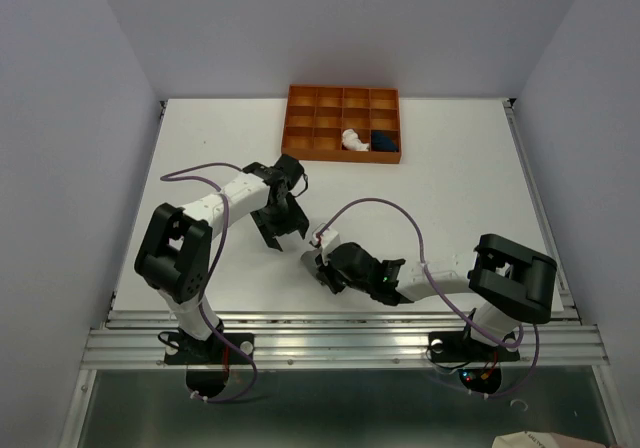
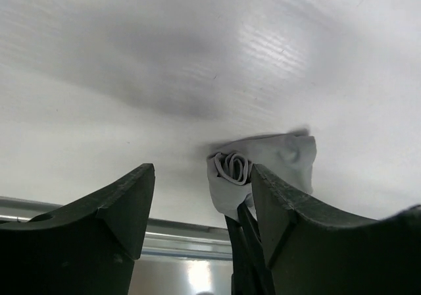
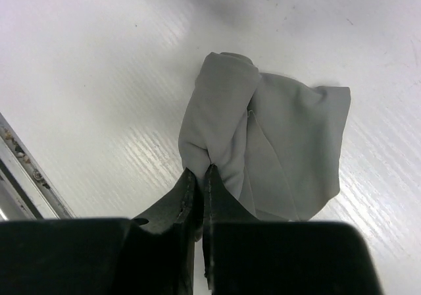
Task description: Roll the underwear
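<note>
Underwear [image 3: 263, 137], grey and part-rolled, is pinched in the closed right claw [image 3: 200, 176], lower edge hidden; left claw [image 2: 202, 173] gapes empty.

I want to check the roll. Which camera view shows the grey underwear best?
The right wrist view: the grey underwear fills the middle, partly rolled, pinched by the right claw. The left wrist view shows its spiral end and some of the flat part. The top external view shows just a small pale patch.

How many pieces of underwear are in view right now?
3. A plain grey cloth garment, pinched by the right gripper on the white table; a pale white one and a navy blue one in neighbouring near-row compartments of the orange divided tray. More could hide there.
</note>
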Robot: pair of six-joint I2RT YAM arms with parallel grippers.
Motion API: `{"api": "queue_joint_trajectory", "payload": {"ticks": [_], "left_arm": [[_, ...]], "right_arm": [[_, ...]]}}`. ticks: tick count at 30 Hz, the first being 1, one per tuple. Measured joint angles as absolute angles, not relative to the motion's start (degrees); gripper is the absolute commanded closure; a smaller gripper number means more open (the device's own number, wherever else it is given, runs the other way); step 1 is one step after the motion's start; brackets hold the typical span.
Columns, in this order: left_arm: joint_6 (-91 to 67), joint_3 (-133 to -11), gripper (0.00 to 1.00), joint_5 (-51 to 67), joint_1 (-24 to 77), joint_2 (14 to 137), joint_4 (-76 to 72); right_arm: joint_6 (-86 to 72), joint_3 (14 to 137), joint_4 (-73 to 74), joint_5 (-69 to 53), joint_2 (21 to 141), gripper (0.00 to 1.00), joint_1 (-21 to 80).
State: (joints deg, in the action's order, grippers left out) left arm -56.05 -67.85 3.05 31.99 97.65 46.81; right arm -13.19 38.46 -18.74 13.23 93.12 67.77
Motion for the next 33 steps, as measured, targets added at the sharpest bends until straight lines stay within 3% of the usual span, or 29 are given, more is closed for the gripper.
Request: {"api": "queue_joint_trajectory", "payload": {"ticks": [10, 18, 29, 33], "left_arm": [[-53.91, -64.75, 0.26, 3.42, 27.14, 91.53, 36.42], [-49.84, -53.43, 0.23, 11.64, 27.70, 87.29, 24.08], [-48.73, -49.08, 0.22, 19.05, 34.17, 87.26, 12.14], [-48.69, -49.10, 0.28, 19.86, 35.00, 90.45, 10.37]], "right_arm": [[-22.65, 28.34, -35.70, -6.33, 92.09, 0.99, 55.31], [-32.86, 23.88, -47.68, -20.69, 96.25, 0.99, 44.99], [-44.31, 21.50, -62.37, -33.08, 105.73, 0.95, 36.62], [-46.35, 21.50, -63.96, -35.00, 106.96, 0.93, 35.40]]}}
